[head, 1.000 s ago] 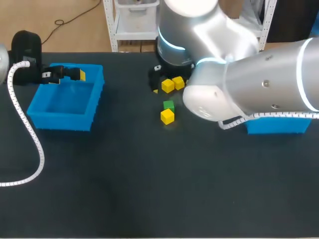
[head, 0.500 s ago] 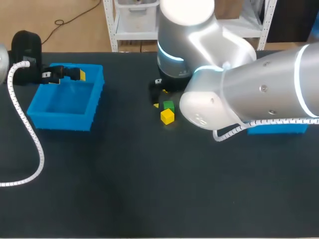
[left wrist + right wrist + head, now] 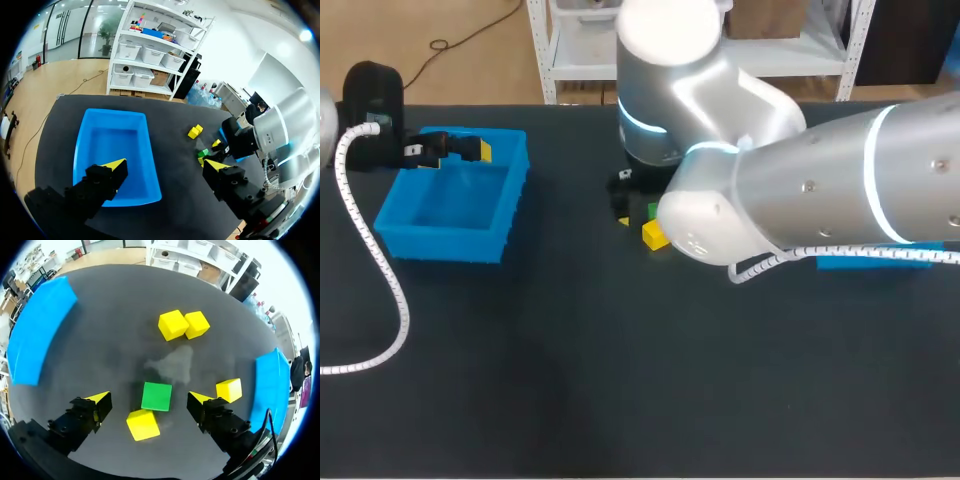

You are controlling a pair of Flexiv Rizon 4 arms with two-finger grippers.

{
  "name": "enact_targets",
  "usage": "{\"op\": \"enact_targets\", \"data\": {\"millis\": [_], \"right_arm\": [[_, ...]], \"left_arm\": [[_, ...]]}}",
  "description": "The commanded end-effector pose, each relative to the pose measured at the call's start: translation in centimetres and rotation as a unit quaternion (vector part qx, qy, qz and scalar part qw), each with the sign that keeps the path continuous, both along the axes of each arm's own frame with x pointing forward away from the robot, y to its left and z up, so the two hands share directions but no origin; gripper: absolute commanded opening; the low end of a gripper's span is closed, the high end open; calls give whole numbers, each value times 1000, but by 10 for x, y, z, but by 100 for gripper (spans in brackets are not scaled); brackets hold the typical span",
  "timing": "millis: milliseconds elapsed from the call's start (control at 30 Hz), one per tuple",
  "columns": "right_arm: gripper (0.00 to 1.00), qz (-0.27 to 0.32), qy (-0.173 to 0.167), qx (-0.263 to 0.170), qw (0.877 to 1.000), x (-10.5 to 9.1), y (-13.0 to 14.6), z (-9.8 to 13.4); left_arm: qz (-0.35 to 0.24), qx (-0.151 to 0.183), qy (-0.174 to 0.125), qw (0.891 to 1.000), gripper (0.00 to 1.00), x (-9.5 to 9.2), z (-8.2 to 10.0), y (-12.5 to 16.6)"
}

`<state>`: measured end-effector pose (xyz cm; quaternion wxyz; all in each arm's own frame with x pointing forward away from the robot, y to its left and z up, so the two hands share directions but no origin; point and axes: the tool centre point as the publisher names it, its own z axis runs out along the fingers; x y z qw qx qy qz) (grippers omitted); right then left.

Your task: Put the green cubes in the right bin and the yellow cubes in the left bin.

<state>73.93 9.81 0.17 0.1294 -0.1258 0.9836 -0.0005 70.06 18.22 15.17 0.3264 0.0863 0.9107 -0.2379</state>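
Right arm point(image 3: 800, 200) has swung left; its gripper point(image 3: 149, 399) hangs spread wide over the small green cube point(image 3: 156, 396), back-middle of the dark surface point(image 3: 620, 400). Blue plastic left bin point(image 3: 82, 145) looks empty, so sorting's barely started.

left gripper point(image 3: 165, 164): fingers apart | right gripper point(image 3: 148, 398): fingers apart, pointing down | right arm point(image 3: 800, 190): past middle

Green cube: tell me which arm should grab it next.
Right. The right gripper hangs open directly above the green cube, straddling it. The left gripper is open at the left bin, far from it.
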Motion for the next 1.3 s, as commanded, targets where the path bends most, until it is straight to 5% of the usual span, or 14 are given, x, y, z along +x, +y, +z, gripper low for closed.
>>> {"op": "enact_targets", "data": {"millis": [33,167,200,300,333,700,900,1100,1300], "right_arm": [[100,-1,8,-2,1000,4,2,-5],[96,-6,12,-6,1000,4,0,-9],[61,-7,12,-6,1000,4,-1,-10],[23,-11,10,-7,1000,6,-3,-10],[0,-14,9,-6,1000,6,-4,-10],[0,-18,4,4,1000,10,-5,-8],[0,-18,-54,38,998,28,-18,40],[0,-71,-126,63,987,59,-76,98],[0,-153,-155,61,974,81,-153,116]], "left_arm": [[-2,-4,-3,1000,100,0,-1,2],[-2,-4,-3,1000,100,0,-1,2],[-2,-4,-3,1000,100,0,-1,2],[-2,-4,-3,1000,100,0,-1,2],[-2,-4,-3,1000,100,0,-1,2],[-2,-4,-3,1000,100,0,-1,2],[-2,-4,-3,1000,100,0,-1,2],[-2,-4,-3,1000,100,0,-1,2],[-2,-4,-3,1000,100,0,-1,2]]}}
